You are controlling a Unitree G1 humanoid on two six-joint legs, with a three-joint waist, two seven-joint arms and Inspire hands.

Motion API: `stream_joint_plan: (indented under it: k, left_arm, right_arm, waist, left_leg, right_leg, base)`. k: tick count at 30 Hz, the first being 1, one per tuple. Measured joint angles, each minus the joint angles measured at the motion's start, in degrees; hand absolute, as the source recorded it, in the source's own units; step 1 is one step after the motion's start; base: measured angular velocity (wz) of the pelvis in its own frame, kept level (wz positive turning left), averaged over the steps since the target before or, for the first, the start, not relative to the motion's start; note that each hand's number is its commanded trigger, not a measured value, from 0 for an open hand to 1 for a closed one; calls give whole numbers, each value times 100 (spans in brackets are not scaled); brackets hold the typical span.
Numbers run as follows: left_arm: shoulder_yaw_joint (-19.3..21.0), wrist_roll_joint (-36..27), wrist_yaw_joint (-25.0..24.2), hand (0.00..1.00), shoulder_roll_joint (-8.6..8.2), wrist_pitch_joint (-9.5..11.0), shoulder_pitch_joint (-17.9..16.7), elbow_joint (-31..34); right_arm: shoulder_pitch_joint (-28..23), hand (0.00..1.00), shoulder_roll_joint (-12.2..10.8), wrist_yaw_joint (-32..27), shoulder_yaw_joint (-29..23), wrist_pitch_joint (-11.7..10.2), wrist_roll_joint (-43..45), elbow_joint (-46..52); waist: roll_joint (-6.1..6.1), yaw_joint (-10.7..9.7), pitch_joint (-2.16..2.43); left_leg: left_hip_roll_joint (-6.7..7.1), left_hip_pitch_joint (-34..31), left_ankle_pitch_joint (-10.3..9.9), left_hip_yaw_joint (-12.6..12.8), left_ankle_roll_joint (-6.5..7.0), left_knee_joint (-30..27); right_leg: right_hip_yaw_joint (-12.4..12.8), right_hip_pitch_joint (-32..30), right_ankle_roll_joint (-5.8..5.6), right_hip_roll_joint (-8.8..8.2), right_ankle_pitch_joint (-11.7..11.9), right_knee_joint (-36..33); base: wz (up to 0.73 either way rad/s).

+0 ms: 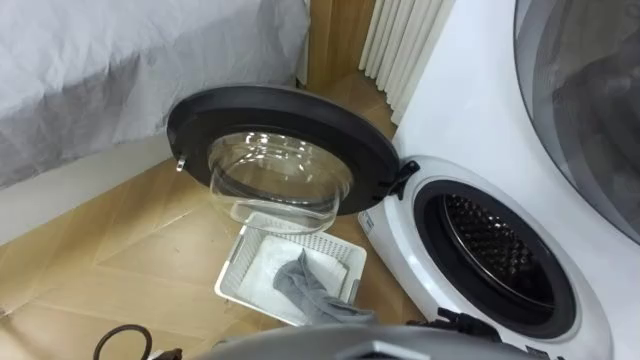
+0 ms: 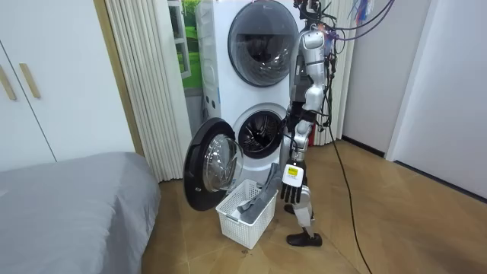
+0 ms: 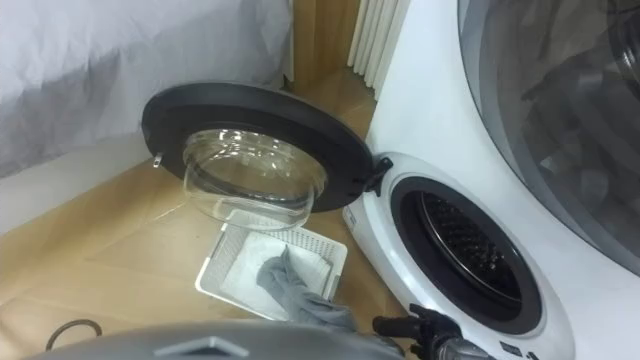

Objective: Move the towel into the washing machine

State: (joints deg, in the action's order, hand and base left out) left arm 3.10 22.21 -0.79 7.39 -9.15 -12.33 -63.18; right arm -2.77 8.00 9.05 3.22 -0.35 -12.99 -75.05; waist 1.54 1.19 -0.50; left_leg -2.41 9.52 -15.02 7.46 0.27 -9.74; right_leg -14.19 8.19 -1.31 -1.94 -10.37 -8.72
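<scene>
Towel [image 1: 300, 285] lifts at one end just beside the left hand [image 2: 291, 178], which is open, the rest slumped in the basket [image 1: 230, 268] under the open door [image 1: 285, 105], so a loose hold could drop it short of the drum [image 1: 490, 250].

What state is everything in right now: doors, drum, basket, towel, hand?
Washing machine door: swung wide open.
Drum: exposed, no towel visible inside.
Upper machine door: shut.
Basket: upright on the floor by the open door.
Towel: one end in the basket, the rest rising over its rim toward the robot; not yet in the drum.
Left hand: hanging beside the basket, fingers relaxed.
</scene>
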Motion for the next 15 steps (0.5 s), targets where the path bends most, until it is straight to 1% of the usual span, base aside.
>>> stream_joint_plan:
  k: [10, 13, 15]
  left_arm:
    - [-6, 67, 14, 0, -1, 86, -27, -1]
    - [4, 146, 33, 0, -1, 101, 18, -18]
    - [-9, 201, 72, 0, 0, 170, 108, -94]
  right_arm:
    - [3, 0, 2, 113, -21, -112, -6, -40]
    - [12, 0, 6, 120, -23, -136, -37, -70]
    - [36, 0, 12, 148, 5, -154, -50, -75]
  waist:
    - [-28, -105, 12]
    - [-46, -94, 13]
    - [-85, -98, 29]
  left_leg:
    - [0, -3, 0, 2, 0, 1]
    - [0, -22, -1, 3, -1, 2]
    - [-1, -119, 0, 6, 0, -15]
  right_leg:
    - [4, -2, 0, -1, 0, 0]
    - [-2, -24, 0, 0, 0, 0]
    - [4, -129, 8, -3, 5, -17]
  base:
    - [0]
    - [0]
    - [0]
